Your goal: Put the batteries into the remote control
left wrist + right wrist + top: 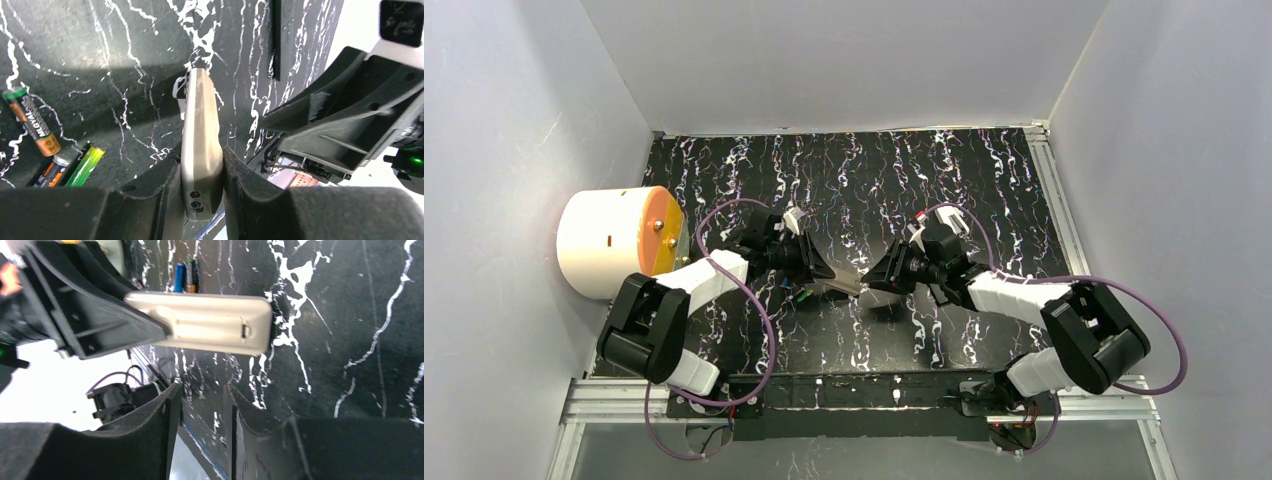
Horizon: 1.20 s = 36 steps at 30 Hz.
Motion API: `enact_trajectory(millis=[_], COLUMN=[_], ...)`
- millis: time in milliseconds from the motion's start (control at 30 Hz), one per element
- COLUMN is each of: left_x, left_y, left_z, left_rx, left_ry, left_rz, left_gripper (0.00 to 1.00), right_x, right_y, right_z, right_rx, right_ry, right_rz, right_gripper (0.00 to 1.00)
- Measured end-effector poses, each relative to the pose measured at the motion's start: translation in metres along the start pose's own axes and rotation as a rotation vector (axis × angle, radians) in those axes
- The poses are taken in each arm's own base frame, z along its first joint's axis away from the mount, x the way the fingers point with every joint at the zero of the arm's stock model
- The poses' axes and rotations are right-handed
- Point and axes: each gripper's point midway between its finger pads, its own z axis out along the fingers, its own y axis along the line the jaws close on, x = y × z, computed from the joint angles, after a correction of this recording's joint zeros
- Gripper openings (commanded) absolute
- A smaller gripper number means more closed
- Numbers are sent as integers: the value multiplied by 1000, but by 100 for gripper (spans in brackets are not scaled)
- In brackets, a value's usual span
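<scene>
You're pinching the remote (200,115) by one end in the left pincer (201,156). Its long axis is running parallel to the near edge of the surface (854,180), free end pointing at the right pincer (202,390), which is gaping empty.

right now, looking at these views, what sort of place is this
Probably a lab robot test cell, not a home: plain white walls box in a black marbled tabletop, and an aluminium rail runs along its near edge.
</scene>
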Motion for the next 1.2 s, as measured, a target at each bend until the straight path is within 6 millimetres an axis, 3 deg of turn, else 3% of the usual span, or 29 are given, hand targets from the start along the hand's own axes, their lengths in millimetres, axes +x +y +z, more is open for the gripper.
enact_trajectory(millis=[200, 333, 400, 533, 633, 767, 1033, 1200], left_x=[8, 10, 10, 10, 12, 15, 15, 15], left_y=[6, 6, 6, 6, 7, 9, 9, 9], left_z=[2, 3, 3, 3, 3, 2, 3, 3], left_rx=[7, 16, 17, 18, 15, 9, 9, 10], left_ry=[14, 16, 18, 21, 25, 38, 47, 52], left_rz=[-8, -6, -6, -6, -5, -8, -12, -13], left_gripper=[0, 0, 0, 0, 0, 0, 0, 0], right_x=[-8, -6, -4, -8, -14, -14, -8, -8], right_y=[12, 2, -2, -3, 2, -1, -17, -15], right_z=[7, 15, 18, 23, 29, 32, 43, 44], right_rx=[-51, -26, -13, -3, -10, 0, 25, 13], right_ry=[-27, -19, -15, -14, -18, -17, 17, 16], right_rz=[44, 71, 76, 55, 33, 34, 55, 51], right_gripper=[48, 61, 61, 49, 46, 55, 56, 58])
